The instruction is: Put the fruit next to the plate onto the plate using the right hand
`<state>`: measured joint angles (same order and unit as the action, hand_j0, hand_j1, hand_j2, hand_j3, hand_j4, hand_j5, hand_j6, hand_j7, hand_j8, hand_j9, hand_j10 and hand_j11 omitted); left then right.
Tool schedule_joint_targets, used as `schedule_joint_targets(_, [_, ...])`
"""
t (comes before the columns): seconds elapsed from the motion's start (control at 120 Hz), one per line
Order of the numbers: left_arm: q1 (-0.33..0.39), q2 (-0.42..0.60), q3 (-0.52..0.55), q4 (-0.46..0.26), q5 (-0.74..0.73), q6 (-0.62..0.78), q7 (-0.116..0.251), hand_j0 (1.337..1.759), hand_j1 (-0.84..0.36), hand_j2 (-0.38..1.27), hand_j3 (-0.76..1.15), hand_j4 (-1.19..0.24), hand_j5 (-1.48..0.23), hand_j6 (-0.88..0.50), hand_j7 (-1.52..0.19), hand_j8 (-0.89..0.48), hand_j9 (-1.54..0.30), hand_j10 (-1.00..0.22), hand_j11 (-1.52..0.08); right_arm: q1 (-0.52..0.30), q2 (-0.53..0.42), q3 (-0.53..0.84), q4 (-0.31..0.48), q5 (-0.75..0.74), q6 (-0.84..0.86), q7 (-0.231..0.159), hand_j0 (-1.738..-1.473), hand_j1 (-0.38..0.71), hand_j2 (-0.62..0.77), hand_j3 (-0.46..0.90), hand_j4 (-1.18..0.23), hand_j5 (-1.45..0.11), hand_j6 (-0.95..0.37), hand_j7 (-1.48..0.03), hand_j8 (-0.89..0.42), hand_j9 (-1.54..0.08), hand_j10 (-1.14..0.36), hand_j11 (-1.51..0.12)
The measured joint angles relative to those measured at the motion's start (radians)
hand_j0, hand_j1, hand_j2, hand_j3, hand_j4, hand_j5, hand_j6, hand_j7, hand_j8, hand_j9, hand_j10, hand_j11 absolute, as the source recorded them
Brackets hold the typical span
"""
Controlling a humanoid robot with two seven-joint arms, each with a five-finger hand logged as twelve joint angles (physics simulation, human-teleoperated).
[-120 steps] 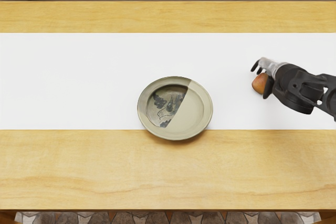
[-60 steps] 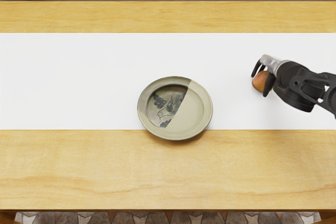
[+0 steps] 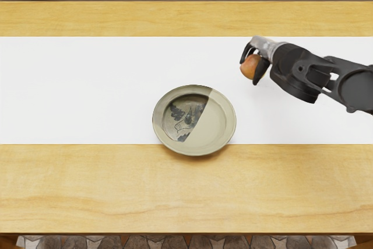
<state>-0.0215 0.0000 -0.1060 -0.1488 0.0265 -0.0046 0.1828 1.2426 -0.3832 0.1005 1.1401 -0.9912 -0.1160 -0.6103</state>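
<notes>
- Since half a second ago, the right hand [image 3: 257,58] has been travelling left and toward the far side of the worktop [image 3: 175,185], carrying the fruit [image 3: 249,67] with it. The gap to the plate [image 3: 230,122] is shrinking.
- Head view: the right arm [image 3: 326,77] is coming in from the picture's right edge and reaching leftward over the white runner [image 3: 87,86].
- Head view: the dark fingers [image 3: 260,73] are curling around the fruit and gripping it, with the orange-red skin showing between them on the left side of the hand.
- Head view: the fruit is sitting in that grip over the runner, beyond the plate's far right rim and clear of it. It is not touching the plate, and whether it is touching the runner cannot be told.
- Head view: the plate is lying flat near the runner's near edge, around the middle of the worktop, with its dark painted pattern on the left half and nothing resting on it.
- Head view: bare wood is showing on both sides of the runner, near and far.
</notes>
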Motion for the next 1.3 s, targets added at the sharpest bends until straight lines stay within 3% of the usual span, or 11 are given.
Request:
schedule_joint_targets(0.342, [0.000,0.000,0.000,0.000,0.000,0.000,0.000,1.658,0.35,0.00,0.00,0.00,0.00,0.00,0.00,0.00,0.00,0.00,0.00,0.000,0.083,0.018,0.162,0.030,-0.005,0.000,-1.657,0.22,0.32,0.00,-0.66,-0.97,-0.31,-0.91,-0.32,-0.95,-0.48,-0.95])
schedule_joint_targets(0.525, [0.000,0.000,0.000,0.000,0.000,0.000,0.000,1.658,0.35,0.00,0.00,0.00,0.00,0.00,0.00,0.00,0.00,0.00,0.00,-0.020,0.111,0.023,0.187,0.037,-0.003,0.000,-1.658,0.24,0.40,0.00,-0.65,-0.98,-0.31,-0.91,-0.32,-0.95,-0.48,-0.95])
schedule_joint_targets(0.733, [0.000,0.000,0.000,0.000,0.000,0.000,0.001,1.658,0.35,0.00,0.00,0.00,0.00,0.00,0.00,0.00,0.00,0.00,0.00,-0.072,0.118,0.021,0.196,0.037,-0.001,0.000,-1.658,0.24,0.37,0.00,-0.65,-0.98,-0.30,-0.90,-0.32,-0.96,-0.48,-0.96])
schedule_joint_targets(0.833, [0.000,0.000,0.000,0.000,0.000,0.000,0.000,1.658,0.35,0.00,0.00,0.00,0.00,0.00,0.00,0.00,0.00,0.00,0.00,-0.081,0.117,0.027,0.197,0.033,-0.014,0.000,-1.658,0.05,0.23,0.00,-0.43,-0.64,-0.21,-0.59,-0.22,-0.63,-0.32,-0.63])
schedule_joint_targets(0.842, [0.000,0.000,0.000,0.000,0.000,0.000,0.000,1.658,0.35,0.00,0.00,0.00,0.00,0.00,0.00,0.00,0.00,0.00,0.00,-0.081,0.116,0.028,0.197,0.033,-0.014,0.000,-1.658,0.03,0.22,0.00,-0.41,-0.62,-0.20,-0.57,-0.17,-0.74,-0.33,-0.62])
schedule_joint_targets(0.867, [0.000,0.000,0.000,0.000,0.000,0.000,0.000,1.658,0.35,0.00,0.00,0.00,0.00,0.00,0.00,0.00,0.00,0.00,0.00,-0.082,0.116,0.034,0.198,0.032,-0.014,0.000,-1.658,-0.01,0.20,0.00,-0.36,-0.55,-0.17,-0.52,-0.14,-0.66,-0.31,-0.67])
schedule_joint_targets(0.875, [0.000,0.000,0.000,0.000,0.000,0.000,0.000,1.658,0.35,0.00,0.00,0.00,0.00,0.00,0.00,0.00,0.00,0.00,0.00,-0.082,0.116,0.035,0.198,0.032,-0.014,0.000,-1.658,-0.03,0.19,0.00,-0.34,-0.53,-0.19,-0.41,-0.14,-0.66,-0.30,-0.65])
schedule_joint_targets(0.883, [0.000,0.000,0.000,0.000,0.000,0.000,0.000,1.658,0.35,0.00,0.00,0.00,0.00,0.00,0.00,0.00,0.00,0.00,0.00,-0.082,0.116,0.038,0.199,0.032,-0.013,-0.001,-1.658,-0.04,0.18,0.00,-0.33,-0.51,-0.17,-0.40,-0.08,-0.80,-0.29,-0.62])
schedule_joint_targets(0.933, [0.000,0.000,0.000,0.000,0.000,0.000,0.000,1.658,0.35,0.00,0.00,0.00,0.00,0.00,0.00,0.00,0.00,0.00,0.00,-0.082,0.113,0.054,0.209,0.034,-0.010,-0.001,-1.658,-0.11,0.14,0.00,-0.26,-0.40,-0.14,-0.31,-0.06,-0.62,-0.23,-0.49])
schedule_joint_targets(1.092, [0.000,0.000,0.000,0.000,0.000,0.000,0.000,1.658,0.35,0.00,0.00,0.00,0.00,0.00,0.00,0.00,0.00,0.00,0.00,-0.082,0.007,0.195,0.287,0.135,0.110,-0.001,-1.658,-0.24,0.07,0.00,-0.12,-0.19,-0.06,-0.14,-0.03,-0.29,-0.11,-0.22])
schedule_joint_targets(1.3, [0.000,0.000,0.000,0.000,0.000,0.000,0.000,1.658,0.35,0.00,0.00,0.00,0.00,0.00,0.00,0.00,0.00,0.00,0.00,-0.090,-0.166,0.387,0.346,0.343,0.398,-0.001,-1.658,-0.31,0.02,0.00,-0.04,-0.07,-0.02,-0.05,-0.01,-0.10,-0.04,-0.08])
